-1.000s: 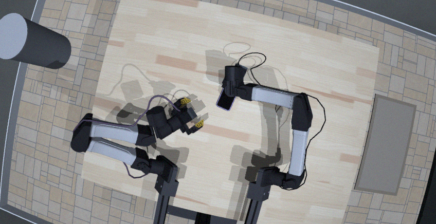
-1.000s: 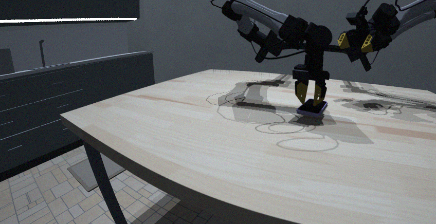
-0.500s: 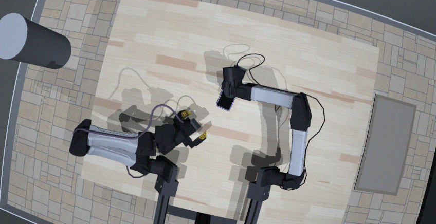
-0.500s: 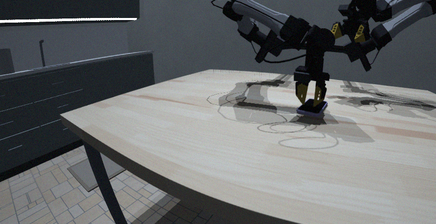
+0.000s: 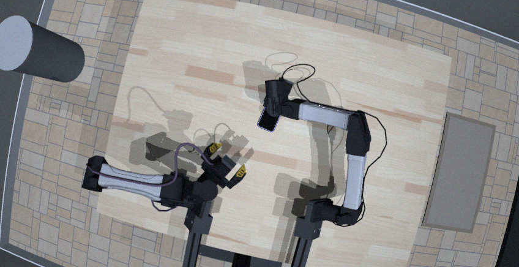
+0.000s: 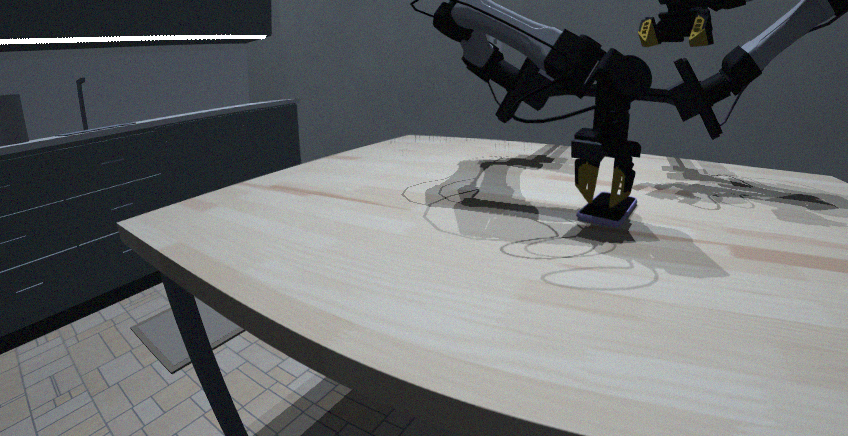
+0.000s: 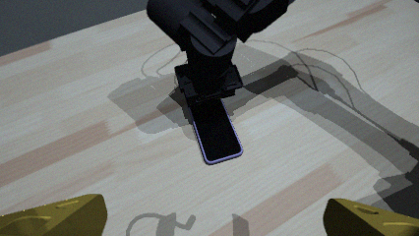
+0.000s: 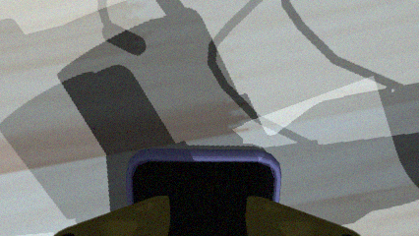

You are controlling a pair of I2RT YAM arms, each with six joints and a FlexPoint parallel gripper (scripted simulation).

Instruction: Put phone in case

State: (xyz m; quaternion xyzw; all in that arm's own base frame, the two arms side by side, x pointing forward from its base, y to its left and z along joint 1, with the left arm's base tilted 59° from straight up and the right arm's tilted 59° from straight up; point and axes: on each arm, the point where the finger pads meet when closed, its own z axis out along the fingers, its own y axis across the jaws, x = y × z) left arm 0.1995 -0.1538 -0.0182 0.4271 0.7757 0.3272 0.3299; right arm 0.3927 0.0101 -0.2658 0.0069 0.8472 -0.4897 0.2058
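The black phone [image 5: 267,119] [image 6: 599,209] [image 7: 216,135] [image 8: 211,179] lies face up within the purple rim of its case [image 7: 222,159] [image 8: 216,155]. The visible end looks evenly framed. The other end is hidden under the right arm in the top view and the left wrist view. My right gripper [image 6: 602,202] [image 8: 208,206] points down over the phone. Its fingers are partly open, narrower than the phone, with their tips at or just above the screen; contact is unclear. My left gripper [image 5: 227,159] [image 6: 675,33] [image 7: 214,206] is wide open and empty, high above the table and away from the phone.
The wooden table [image 5: 309,45] [image 6: 357,265] carries the phone near its middle. The right arm's forearm [image 5: 324,114] reaches in beside the phone. A grey mat [image 5: 460,173] and a dark cylinder [image 5: 51,52] stand beyond the table's sides.
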